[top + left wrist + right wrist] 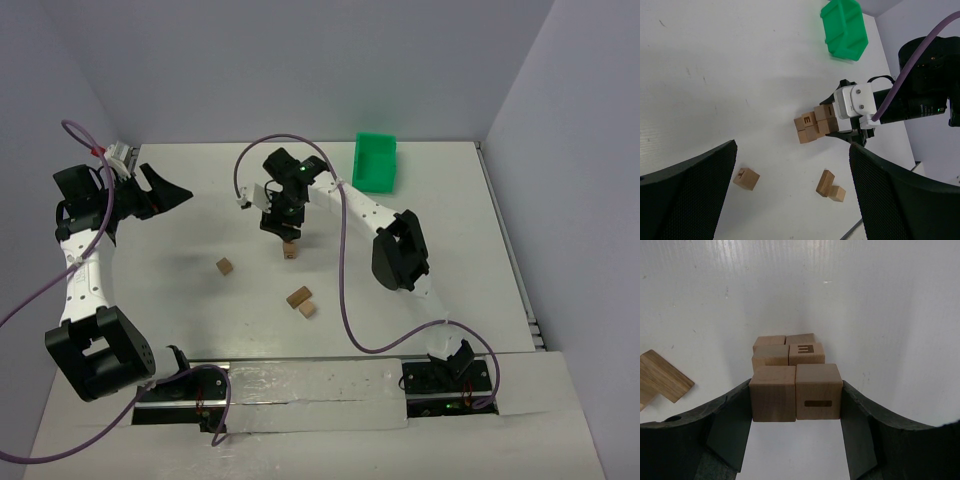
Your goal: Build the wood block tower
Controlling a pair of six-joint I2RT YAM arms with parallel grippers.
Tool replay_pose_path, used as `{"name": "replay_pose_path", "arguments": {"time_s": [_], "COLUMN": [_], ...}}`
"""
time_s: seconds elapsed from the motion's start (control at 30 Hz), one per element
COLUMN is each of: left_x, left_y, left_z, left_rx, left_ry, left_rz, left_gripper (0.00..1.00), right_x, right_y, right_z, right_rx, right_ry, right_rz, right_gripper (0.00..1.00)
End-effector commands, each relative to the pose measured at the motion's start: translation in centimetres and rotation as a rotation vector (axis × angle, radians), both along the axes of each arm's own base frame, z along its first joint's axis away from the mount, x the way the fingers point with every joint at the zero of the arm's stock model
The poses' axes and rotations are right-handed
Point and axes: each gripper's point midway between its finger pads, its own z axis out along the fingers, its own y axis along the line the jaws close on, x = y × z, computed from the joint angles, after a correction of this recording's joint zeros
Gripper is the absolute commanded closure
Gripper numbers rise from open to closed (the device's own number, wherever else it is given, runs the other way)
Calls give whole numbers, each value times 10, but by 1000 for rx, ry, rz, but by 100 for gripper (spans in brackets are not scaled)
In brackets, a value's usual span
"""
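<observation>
The tower (290, 249) stands mid-table as a short stack of tan wood blocks, two cubes wide. My right gripper (284, 226) is over it from above. In the right wrist view the right gripper (796, 407) is shut on the top pair of wood blocks (796, 392), with its pads against both outer sides. Lower cubes, one marked (806, 354), show beneath. The left wrist view shows the stack (814, 126) from the side. My left gripper (165, 193) is open and empty, raised at the far left. Three loose wood blocks lie nearer: one (225, 266) and a touching pair (302, 301).
A green bin (375, 162) stands at the back right, apart from the blocks. The right arm's purple cable (345, 260) loops over the table to the right of the loose pair. Walls close in the table on the left, back and right.
</observation>
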Motion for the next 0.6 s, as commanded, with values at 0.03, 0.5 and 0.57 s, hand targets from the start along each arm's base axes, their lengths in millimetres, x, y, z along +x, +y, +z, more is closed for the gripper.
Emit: {"name": "replay_pose_path", "arguments": {"time_s": [0.03, 0.5, 0.57], "left_x": [4, 5, 5], "left_y": [3, 4, 4], "left_z": [13, 13, 13], "left_rx": [12, 10, 10], "left_ry": [-59, -58, -57], "left_rz": [-15, -13, -12], "left_gripper": [1, 1, 1], "right_x": [3, 2, 2], "right_y": [10, 11, 11], "right_z": [7, 6, 6], "right_rx": [22, 23, 23], "right_ry": [-24, -17, -17], "right_rz": [-10, -10, -10], "right_gripper": [88, 85, 84]}}
